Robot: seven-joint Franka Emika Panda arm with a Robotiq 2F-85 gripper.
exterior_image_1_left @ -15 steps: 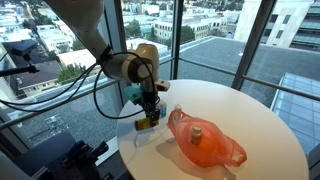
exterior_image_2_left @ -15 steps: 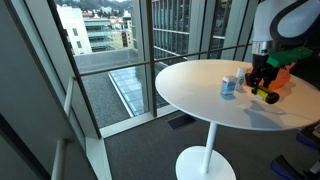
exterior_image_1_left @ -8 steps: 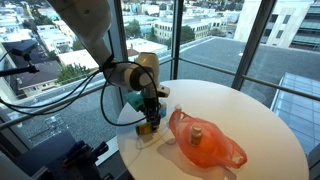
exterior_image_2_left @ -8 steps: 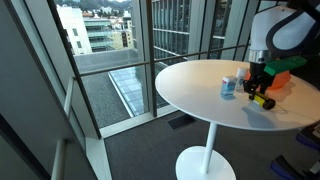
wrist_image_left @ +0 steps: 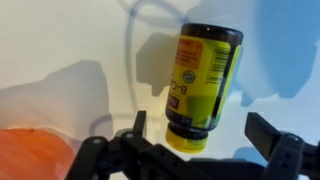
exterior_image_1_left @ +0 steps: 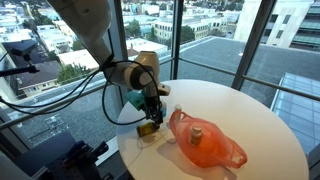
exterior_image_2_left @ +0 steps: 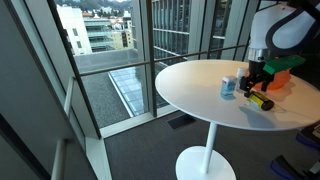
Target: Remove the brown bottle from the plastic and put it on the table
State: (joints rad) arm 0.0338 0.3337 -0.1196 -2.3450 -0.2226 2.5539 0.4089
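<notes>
Brown bottle (wrist_image_left: 203, 85) lies on its side on worktop (exterior_image_1_left: 235, 105), outside orange plastic bag (exterior_image_1_left: 205, 142). Gripper (wrist_image_left: 200, 132) released, jaws straddling it. Risk: round body, near edge; a brush on lift-off could roll it off.

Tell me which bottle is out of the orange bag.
The brown bottle with the yellow label, lying on the table below the open fingers; a white one and a blue-and-white one are also outside the bag.
</notes>
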